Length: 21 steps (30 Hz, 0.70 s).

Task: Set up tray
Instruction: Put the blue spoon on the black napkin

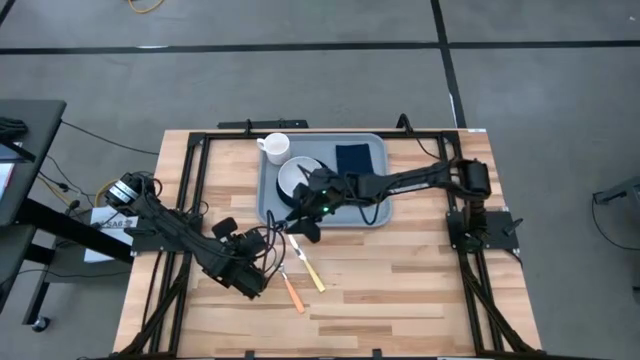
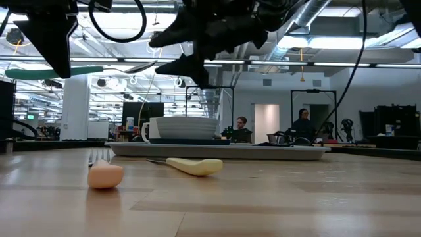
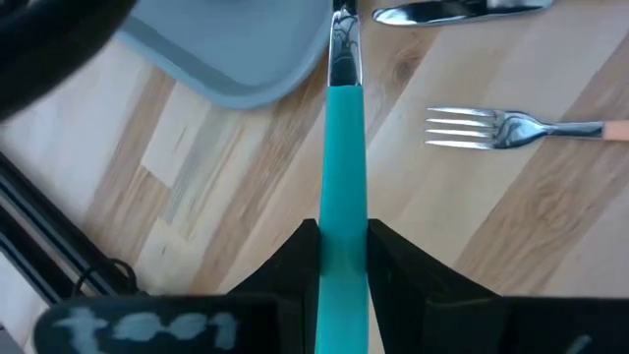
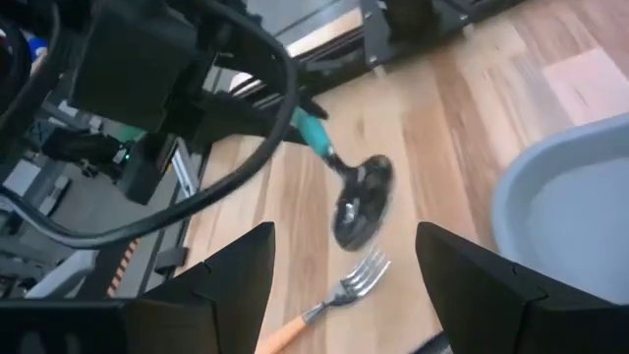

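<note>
The light grey-blue tray point(image 1: 374, 212) lies at the table's far middle. It holds a white mug point(image 1: 275, 147), a white bowl on a plate point(image 1: 298, 176) and a dark navy napkin point(image 1: 353, 158). My left gripper point(image 1: 262, 243) is near the tray's near-left corner, shut on a teal-handled spoon point(image 3: 342, 128). My right gripper point(image 1: 305, 222) hangs open over that same corner, above the spoon's bowl point(image 4: 361, 202) and touching nothing. An orange-handled fork point(image 1: 292, 290) and a yellow-handled knife point(image 1: 312, 275) lie flat on the wood. My left gripper pinches the spoon's teal handle point(image 3: 342, 241) between its two fingers, well back from the metal neck. The handle runs crosswise to the fingers toward the tray. The spoon is lifted clear of the table and lies about level point(image 2: 52, 72).
Black frame rails point(image 1: 190, 170) run along the table's left, right and far sides. Bare wood point(image 1: 400, 290) stretches across the near right part of the table. In the low view, people point(image 2: 241, 129) sit in the room behind the table.
</note>
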### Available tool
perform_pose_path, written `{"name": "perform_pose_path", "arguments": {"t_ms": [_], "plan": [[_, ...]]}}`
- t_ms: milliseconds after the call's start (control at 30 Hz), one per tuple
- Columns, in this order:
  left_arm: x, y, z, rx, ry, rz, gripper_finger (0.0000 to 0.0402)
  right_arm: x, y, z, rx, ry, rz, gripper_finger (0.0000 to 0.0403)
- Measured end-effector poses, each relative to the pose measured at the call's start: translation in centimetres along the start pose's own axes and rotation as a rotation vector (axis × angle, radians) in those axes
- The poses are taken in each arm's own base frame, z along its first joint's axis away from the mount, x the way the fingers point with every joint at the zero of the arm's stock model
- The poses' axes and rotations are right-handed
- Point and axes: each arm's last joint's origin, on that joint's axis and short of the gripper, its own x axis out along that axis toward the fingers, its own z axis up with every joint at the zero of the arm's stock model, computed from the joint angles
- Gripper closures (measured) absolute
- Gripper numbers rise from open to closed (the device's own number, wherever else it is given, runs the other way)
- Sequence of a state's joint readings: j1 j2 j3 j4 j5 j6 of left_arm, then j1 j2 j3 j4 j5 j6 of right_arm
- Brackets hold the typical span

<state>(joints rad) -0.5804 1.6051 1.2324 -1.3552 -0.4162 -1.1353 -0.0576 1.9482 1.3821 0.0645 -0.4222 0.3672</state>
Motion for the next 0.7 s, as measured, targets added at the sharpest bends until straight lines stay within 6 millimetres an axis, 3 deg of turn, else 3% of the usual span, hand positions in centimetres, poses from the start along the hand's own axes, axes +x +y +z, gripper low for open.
{"name": "perform_pose_path", "arguments": {"t_ms": [367, 700], "plan": [[0.00, 0.00, -0.01, 0.016, 0.000, 0.000, 0.0351, 0.36, -0.30, 0.53, 0.072, -0.011, -0.002, 0.0171], [0.18, 0.18, 0.32, 0.001, 0.016, 0.001, 0.0351, 0.28, -0.43, 0.61, 0.088, -0.016, -0.004, 0.0284]]}}
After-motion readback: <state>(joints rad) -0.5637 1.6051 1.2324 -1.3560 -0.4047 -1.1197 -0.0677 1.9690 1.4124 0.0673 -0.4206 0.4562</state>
